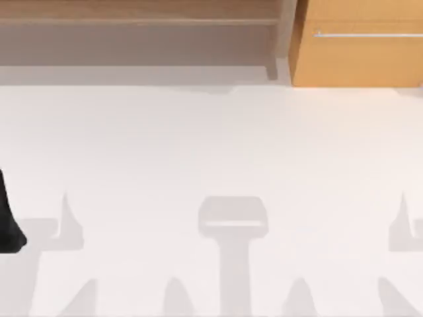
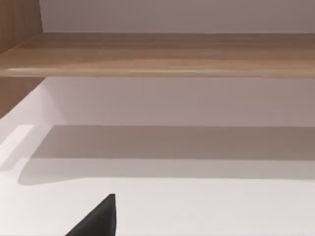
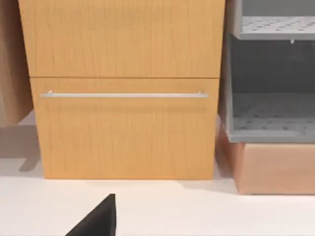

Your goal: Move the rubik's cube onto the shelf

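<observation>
The rubik's cube is out of view. The shelf [image 1: 139,20] is a long light-brown board along the table's far edge, with a grey recess beneath it and an upright post [image 1: 285,33] at its right end. In the left wrist view the shelf [image 2: 162,54] spans the scene ahead, and a dark part of my left gripper [image 2: 98,221] juts in low down. A black piece of my left arm [image 1: 8,221] sits at the table's left edge. A dark part of my right gripper [image 3: 98,221] faces the drawer cabinet.
An orange-brown drawer cabinet [image 1: 360,59] with a metal bar handle [image 3: 123,94] stands at the far right, next to the shelf's post. Beside the cabinet, a grey perforated rack [image 3: 270,113] rests on a pinkish-brown box [image 3: 275,167]. The white tabletop [image 1: 211,152] stretches in front.
</observation>
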